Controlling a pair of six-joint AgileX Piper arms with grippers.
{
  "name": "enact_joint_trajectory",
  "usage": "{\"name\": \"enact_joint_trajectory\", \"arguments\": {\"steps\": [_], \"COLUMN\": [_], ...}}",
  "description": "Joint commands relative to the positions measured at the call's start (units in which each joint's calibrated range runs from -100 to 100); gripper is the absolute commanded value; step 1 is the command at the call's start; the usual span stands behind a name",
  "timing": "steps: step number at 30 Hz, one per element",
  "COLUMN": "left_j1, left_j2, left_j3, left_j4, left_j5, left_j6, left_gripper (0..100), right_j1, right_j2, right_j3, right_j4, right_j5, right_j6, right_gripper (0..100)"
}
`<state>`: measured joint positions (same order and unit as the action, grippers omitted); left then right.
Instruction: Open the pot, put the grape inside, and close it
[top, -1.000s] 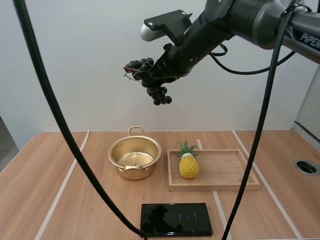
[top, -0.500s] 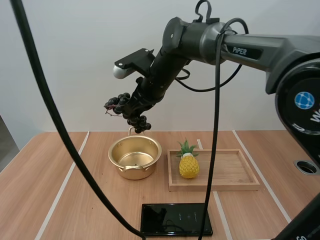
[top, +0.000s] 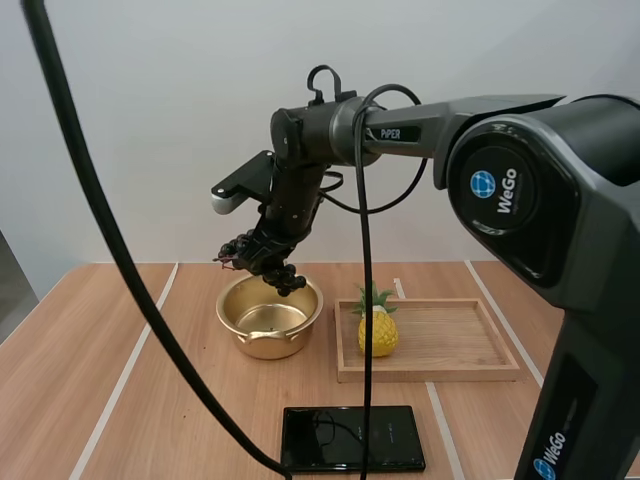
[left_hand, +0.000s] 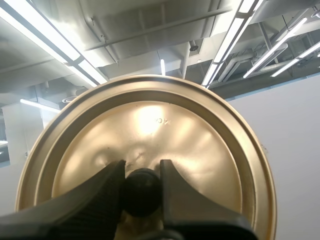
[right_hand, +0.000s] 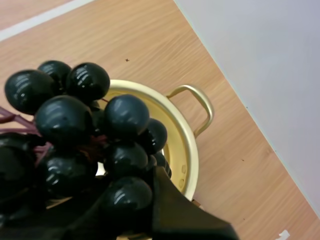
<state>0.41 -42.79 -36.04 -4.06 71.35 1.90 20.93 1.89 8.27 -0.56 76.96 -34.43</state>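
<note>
The right gripper (top: 257, 252), fingers clamped on a bunch of dark grapes (top: 284, 280), hangs just above the open gold pot (top: 262, 346) at centre frame, left of a wooden tray (top: 450, 342) carrying a toy pineapple (top: 377, 332). The left gripper (left_hand: 142, 169) pinches the black knob (left_hand: 141, 192) of the pot's lid (left_hand: 150, 120).

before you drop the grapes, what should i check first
1. Open pot, nothing covering it: ok.
2. The lid in the left gripper, shut on its knob: ok.
3. The bunch of grapes pinched in the right gripper: ok.
4. Grapes above the pot's mouth: ok.
5. Whole bunch will clear the rim: cannot tell.
6. The pineapple in the wooden tray, apart from the pot: ok.
</note>
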Motion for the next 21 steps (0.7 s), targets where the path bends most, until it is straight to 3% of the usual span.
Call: {"name": "enact_joint_trajectory", "arguments": {"steps": [1,21], "left_j1": [0.10,0.10], "left_j2": [-0.39,-0.39], "left_j3": [-0.39,-0.39], "left_j4": [0.07,0.07], "left_j5": [-0.74,1.79], "left_j6": [0.11,0.11], "left_gripper": [0,0], "right_j1": [0.03,0.03], "right_j2": [0.79,11.40], "right_j3": [-0.32,3.78], "right_j4": [-0.61,0.56], "right_j5": [-1.35,-3.07], "right_j6": [0.56,0.90], "right_gripper": [0,0]}}
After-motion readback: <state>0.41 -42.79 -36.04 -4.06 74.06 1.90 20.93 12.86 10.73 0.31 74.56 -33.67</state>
